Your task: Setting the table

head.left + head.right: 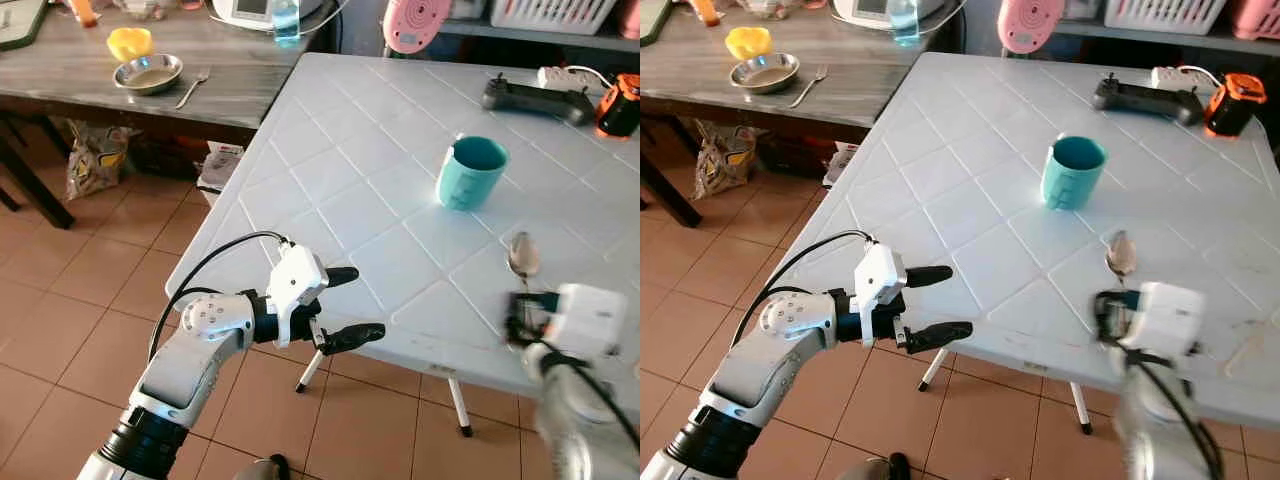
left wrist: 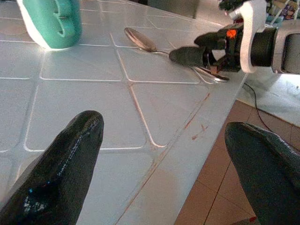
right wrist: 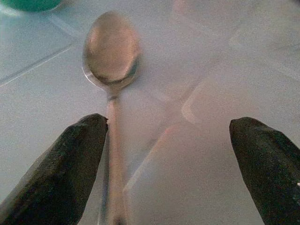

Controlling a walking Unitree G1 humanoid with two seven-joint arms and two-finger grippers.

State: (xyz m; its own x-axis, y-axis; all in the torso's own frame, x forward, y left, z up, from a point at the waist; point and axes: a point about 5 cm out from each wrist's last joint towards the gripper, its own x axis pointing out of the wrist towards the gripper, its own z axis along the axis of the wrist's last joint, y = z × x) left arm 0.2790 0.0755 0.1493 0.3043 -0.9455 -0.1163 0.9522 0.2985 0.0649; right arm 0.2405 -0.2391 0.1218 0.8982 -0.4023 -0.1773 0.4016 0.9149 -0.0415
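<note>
- On the white plastic table with a diamond-quilted top (image 1: 340, 190), near its front edge on the robot's right, lies a polished steel spoon (image 3: 111, 61), flat, bowl pointing away from the robot and handle running back toward the edge.
- Right gripper (image 3: 171, 154): fingers spread wide, nothing held. In the right wrist view the spoon's handle lies against the inner side of one black finger (image 3: 65, 164); the other finger stands well clear over bare tabletop. Whether the finger actually touches the handle cannot be told.
- Left gripper (image 1: 345, 305): held just above the table's front edge, fingers wide apart, empty, apparently idle.
- A teal plastic cup (image 1: 470, 172) stands upright further in from the spoon, apart from it.
- Further items noted: a black controller (image 1: 535, 98) and an orange-and-black object (image 1: 620, 105) at the far side; on the grey wooden side table (image 1: 60, 70), a steel bowl (image 1: 148, 73) and a fork (image 1: 193, 88).
- Handling assessment: the spoon is judged light, rigid and not fragile, but smooth and lying low on a slick surface, so liable to slide or pivot when pinched.
- Recommended hold: across the narrow handle, behind the bowl, with the gripper first centred over it, since the handle now sits off to one side of the gap.
- Risk: the handle end is near the table edge; a glancing finger could push it off.
</note>
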